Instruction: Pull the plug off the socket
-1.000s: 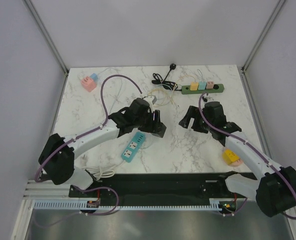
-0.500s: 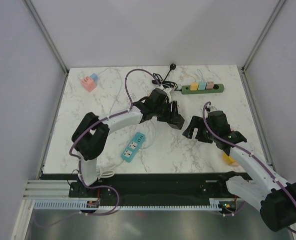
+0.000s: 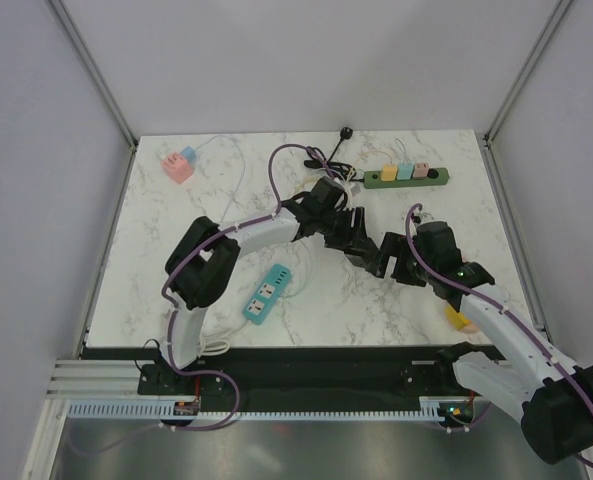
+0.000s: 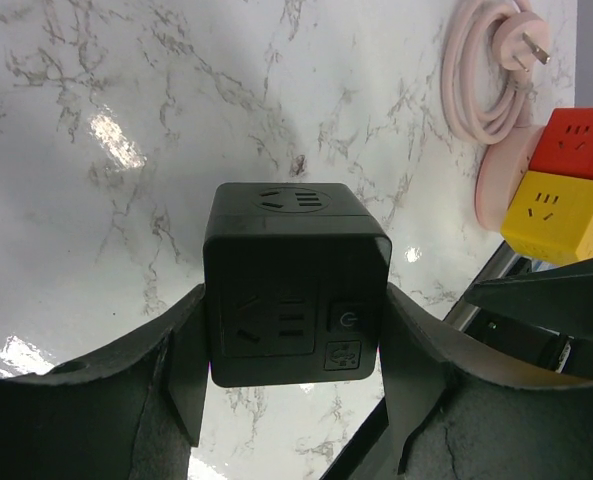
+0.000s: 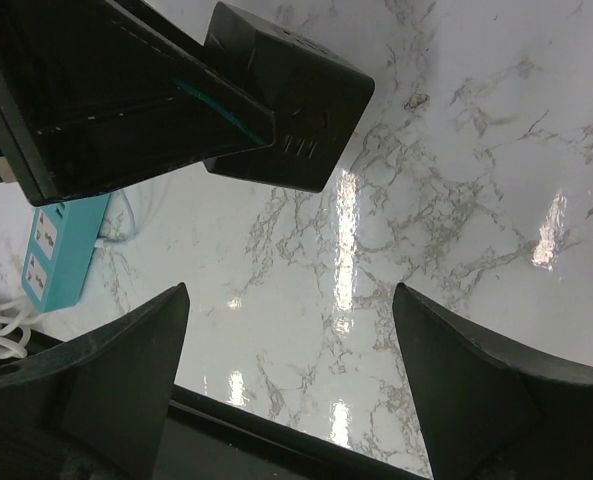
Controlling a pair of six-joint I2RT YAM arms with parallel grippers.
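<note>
My left gripper point(image 3: 361, 245) is shut on a black cube socket point(image 4: 294, 285) and holds it above the marble table, right of centre. The cube's near face shows socket slots and a power button, its top face another socket. No plug shows in those faces. My right gripper point(image 3: 396, 262) is open and empty, just right of the left gripper. In the right wrist view the cube point(image 5: 296, 95) hangs ahead of the open right gripper point(image 5: 291, 350), with the left gripper's body point(image 5: 96, 90) at upper left.
A green power strip point(image 3: 406, 175) with three coloured plugs lies at the back right, with a black cable point(image 3: 326, 155) beside it. A teal strip point(image 3: 267, 293) lies at the front centre and a pink cube point(image 3: 179, 165) at the back left. Yellow point(image 4: 556, 210) and red cubes sit by the right arm.
My left arm has swung right across the table with the black cube, ending close to the right gripper. The right gripper drew back slightly, then stayed still.
</note>
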